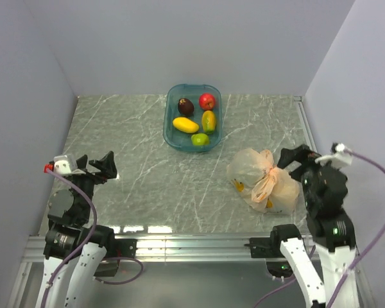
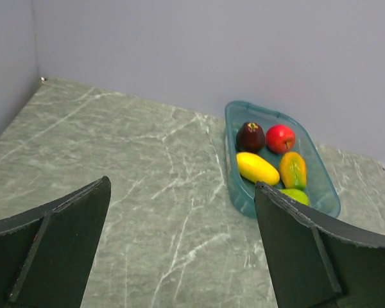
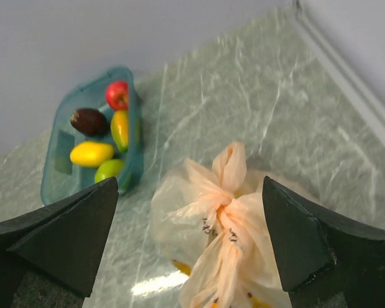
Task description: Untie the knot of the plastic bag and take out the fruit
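The plastic bag is a crinkly pale peach sack lying at the right front of the table, tied shut. Its knot sits on top, with handle loops sticking out. In the right wrist view the bag and knot lie straight ahead. Of the fruit inside, only yellow patches show through the film. My right gripper hangs open just right of the bag, its jaws wide with the knot between and beyond them, untouched. My left gripper stands open at the table's left edge, holding nothing.
A blue tub at the back centre holds a dark purple fruit, a red apple, a yellow fruit, an orange-green fruit and a lime. Walls close the table on three sides.
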